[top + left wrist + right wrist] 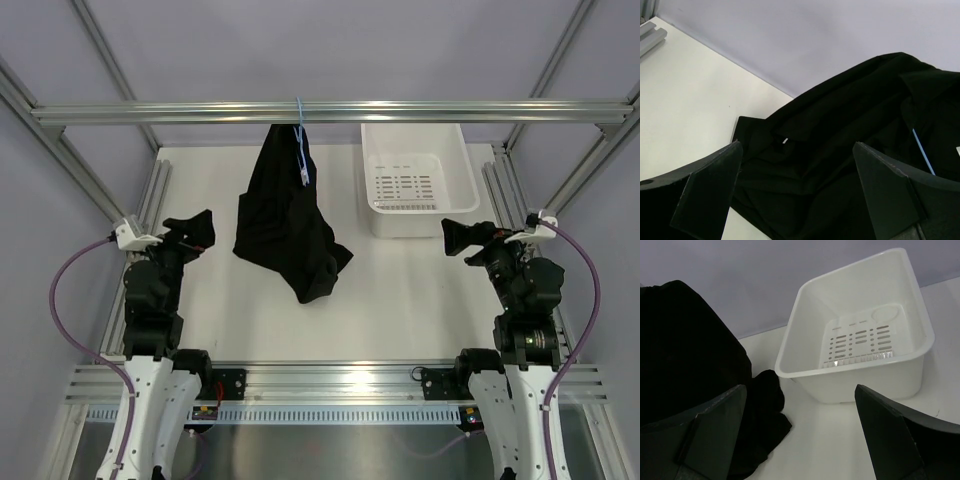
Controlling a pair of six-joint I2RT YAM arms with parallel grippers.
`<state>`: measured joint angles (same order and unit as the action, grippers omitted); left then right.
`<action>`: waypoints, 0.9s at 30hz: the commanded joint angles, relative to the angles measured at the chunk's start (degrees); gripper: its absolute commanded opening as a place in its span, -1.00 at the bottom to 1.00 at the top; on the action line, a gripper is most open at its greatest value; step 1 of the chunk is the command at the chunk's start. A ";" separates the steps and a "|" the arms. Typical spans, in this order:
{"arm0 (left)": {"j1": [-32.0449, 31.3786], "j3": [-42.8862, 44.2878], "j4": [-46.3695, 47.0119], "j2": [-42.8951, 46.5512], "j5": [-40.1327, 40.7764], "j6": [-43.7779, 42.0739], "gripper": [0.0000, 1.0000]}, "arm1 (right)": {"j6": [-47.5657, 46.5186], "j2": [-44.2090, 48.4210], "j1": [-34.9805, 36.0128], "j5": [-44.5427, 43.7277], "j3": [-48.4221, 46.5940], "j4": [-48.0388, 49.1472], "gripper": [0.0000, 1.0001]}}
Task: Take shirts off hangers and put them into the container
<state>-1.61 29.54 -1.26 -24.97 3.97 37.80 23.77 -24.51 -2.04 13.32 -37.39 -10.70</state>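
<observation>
Black shirt: hung on the light-blue hanger just left of the basket, long axis vertical, hem crumpled on the table.
Basket: white, nothing seen inside.
Left gripper: spread wide, nothing held; placed beyond the shirt from the basket, judged the nearer arm.
Right gripper: spread wide, nothing held; placed just before the basket's near wall.

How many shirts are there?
1. The black shirt hangs on the blue hanger from the top rail, its bottom crumpled on the table, left of the white basket. No others show.
</observation>
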 commanded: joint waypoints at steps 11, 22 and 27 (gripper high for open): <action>0.11 11.07 -8.15 -6.06 -7.22 -5.19 0.98 | 4.14 -6.62 -0.24 -2.11 -9.73 -7.93 0.99; 0.20 15.46 -13.15 -7.28 -8.09 -4.06 0.98 | 5.94 -15.79 0.55 11.09 -19.10 -9.85 0.99; 0.11 16.69 -12.89 -10.53 -11.70 -3.35 0.98 | 5.32 -18.10 11.87 6.98 -30.16 -11.96 0.99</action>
<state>-1.61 43.62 -13.80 -33.93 -3.46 33.69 28.75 -42.68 5.63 18.28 -58.96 -20.40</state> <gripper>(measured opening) 0.988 0.993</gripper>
